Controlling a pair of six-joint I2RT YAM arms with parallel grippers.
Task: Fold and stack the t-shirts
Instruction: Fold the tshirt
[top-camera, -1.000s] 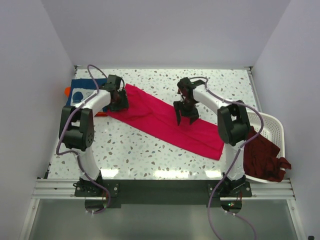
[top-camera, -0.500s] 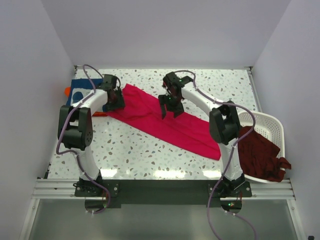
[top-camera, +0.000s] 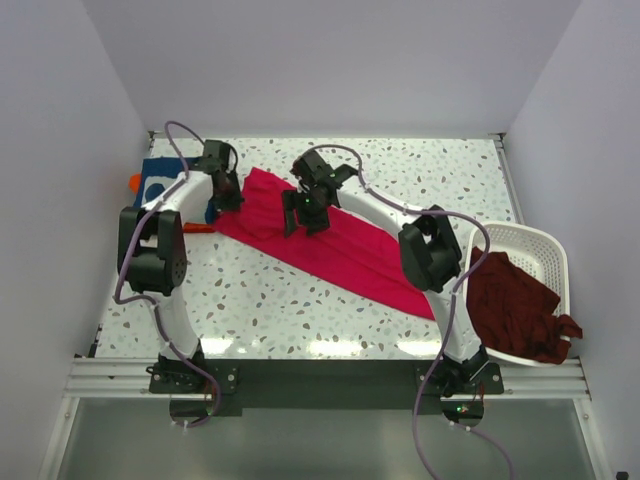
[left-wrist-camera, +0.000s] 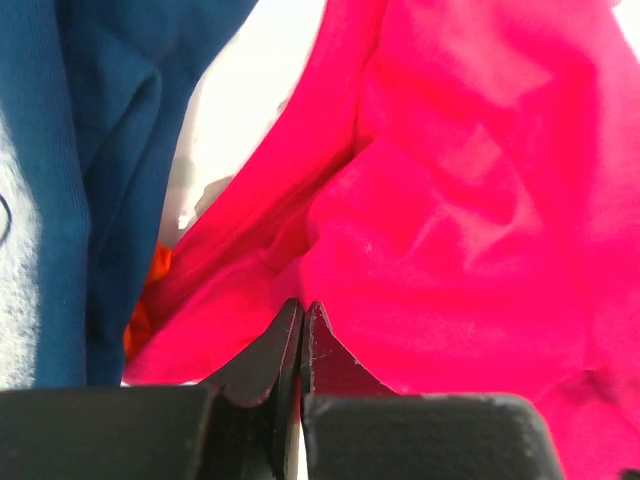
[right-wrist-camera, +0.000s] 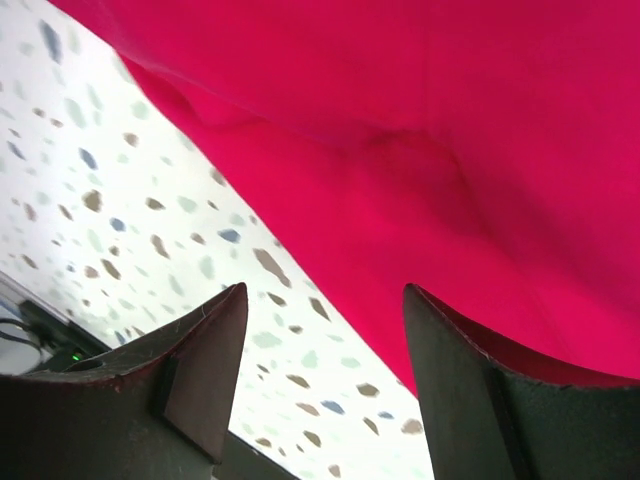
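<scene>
Two arms work one pink t-shirt (top-camera: 340, 250), which lies diagonally across the table (top-camera: 260, 310) | left gripper (left-wrist-camera: 300, 318) pinched shut on its far-left edge, likely to lift a corner for folding | right gripper (right-wrist-camera: 325, 295) jaws wide, hovering above mid-shirt, nothing held | navy t-shirt (top-camera: 158, 182) at far-left corner: white print unreadable | no brands legible

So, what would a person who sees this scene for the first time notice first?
A bright crimson-pink t-shirt lies stretched diagonally across the speckled table, with the left gripper shut at its far-left end and the right gripper open over the cloth close by. At the table's right edge, a white laundry basket holds dark maroon shirts.
</scene>
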